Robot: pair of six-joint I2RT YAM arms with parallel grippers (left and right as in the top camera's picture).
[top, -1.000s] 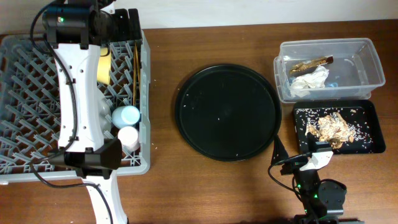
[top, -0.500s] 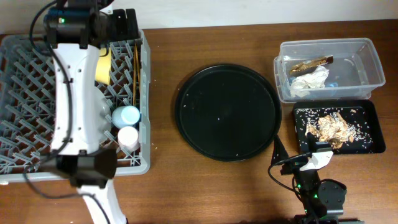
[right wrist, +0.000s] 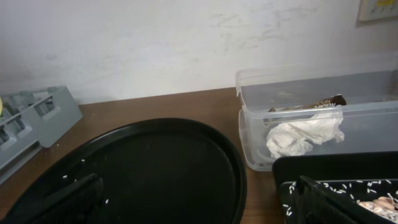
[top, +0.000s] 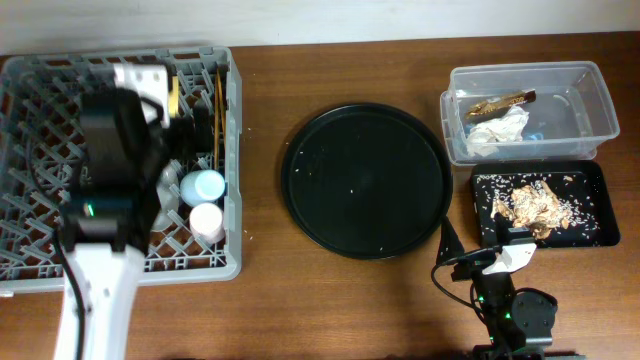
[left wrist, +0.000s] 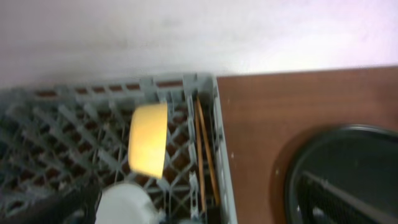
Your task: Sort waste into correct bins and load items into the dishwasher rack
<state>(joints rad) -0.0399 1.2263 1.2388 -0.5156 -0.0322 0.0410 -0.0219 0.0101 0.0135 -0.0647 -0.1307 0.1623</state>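
Dishwasher rack and left gripper: your left gripper [left wrist: 193, 208] hangs over the dishwasher rack [top: 235, 180], which sits at the left end of the table [top: 330, 300]. Its jaws are spread wide with nothing between them. From overhead its arm is a blur across the rack's middle.
Yellow bowl: the yellow bowl [left wrist: 149, 138] stands on edge among the pegs by the rack's far wall, straight ahead of your left fingers.
Chopsticks: the chopsticks [left wrist: 205, 149] lie lengthwise along the inside of the rack's right wall, just beside the bowl.
Cups: the blue cup [top: 208, 184] and the pink cup [top: 207, 220] sit next to each other near the same right wall. The blue one is nearer the bowl and the pink one nearer the rack's front edge.
Right gripper: your right gripper [right wrist: 199, 202] sits low at the near right of the table, fingers far apart and empty, facing the wall.
Round black tray: the round black tray [top: 365, 180] lies mid-table between the rack and the bins, dotted with a few pale specks.
Clear tub: the clear tub [top: 590, 100] stands at the far right. In its left half the gold-brown wrapper [top: 503, 101] lies just behind the crumpled tissue [top: 500, 128].
Shallow black tray: the shallow black tray [top: 600, 200] sits just in front of the tub. The food scraps [top: 535, 205] are heaped left of its middle, with pale grains scattered around them.
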